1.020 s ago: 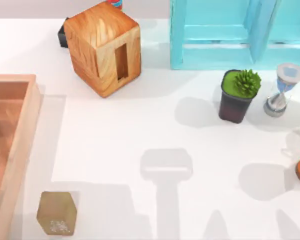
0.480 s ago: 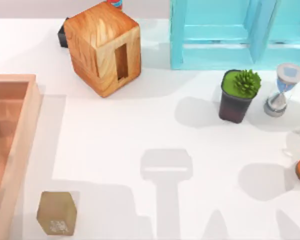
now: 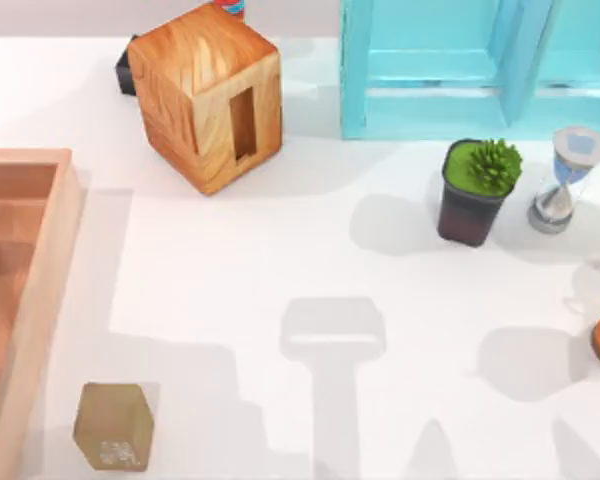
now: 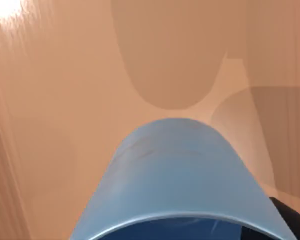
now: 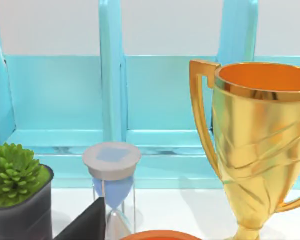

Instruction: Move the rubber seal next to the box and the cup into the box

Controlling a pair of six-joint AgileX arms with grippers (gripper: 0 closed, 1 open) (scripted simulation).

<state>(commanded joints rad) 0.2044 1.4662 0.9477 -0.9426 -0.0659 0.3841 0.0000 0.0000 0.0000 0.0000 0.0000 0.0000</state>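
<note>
The blue cup (image 4: 175, 175) hangs close under my left wrist camera, above the wooden floor of the box (image 4: 50, 100), and casts a round shadow on that floor. My left gripper is shut on the cup, and a dark bit of it shows beside the rim. In the top view the box (image 3: 55, 260) lies at the table's left edge. The tan rubber seal (image 3: 113, 427) stands on the table just right of the box's front end. A dark edge of my right gripper (image 5: 85, 225) shows at the table's right side, parked.
A wood-grain cube with a slot (image 3: 208, 95) stands at the back left and a turquoise shelf (image 3: 430, 70) at the back right. A potted plant (image 3: 477, 190), an hourglass (image 3: 565, 180) and a gold trophy (image 5: 260, 145) crowd the right side.
The arm shadow on the table beside the box has shifted back. The rubber seal and the other objects have not moved.
</note>
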